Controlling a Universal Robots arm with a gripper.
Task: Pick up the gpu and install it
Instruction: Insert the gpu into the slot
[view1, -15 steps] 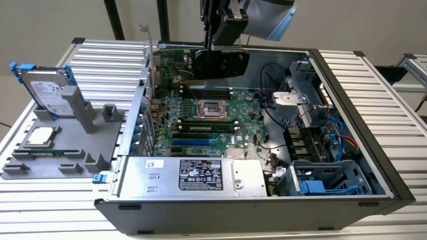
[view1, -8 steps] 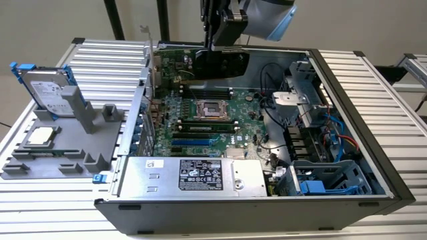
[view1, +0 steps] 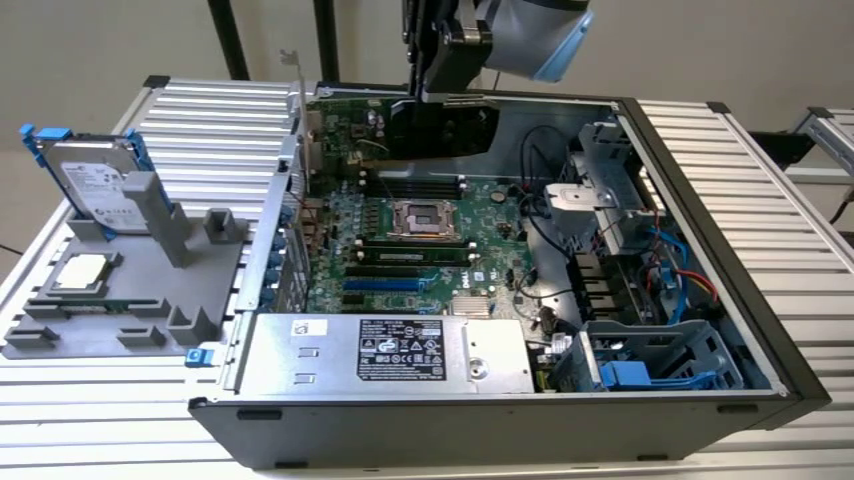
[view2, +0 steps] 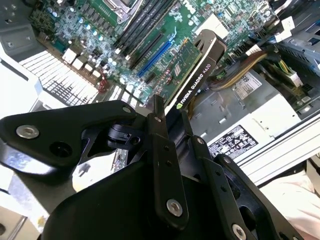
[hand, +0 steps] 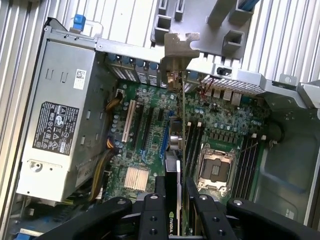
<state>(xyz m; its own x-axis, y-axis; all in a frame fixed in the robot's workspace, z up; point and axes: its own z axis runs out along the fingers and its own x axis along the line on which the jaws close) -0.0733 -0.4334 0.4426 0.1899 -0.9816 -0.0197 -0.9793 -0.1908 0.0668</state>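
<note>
Arm reaching down from above, fingers clamped on gpu, held edge-on over motherboard

Green motherboard with blue and black slots and a silver socket. Gpu: green card, black cooler with white lettering, silver bracket. Black gripper. Silver power supply bearing a black-and-white label. Grey ribbed table. Silver hard drive, white label, blue clips. Grey holder.

a hard drive and small chip rest on a grey holder beside the open case.
</note>
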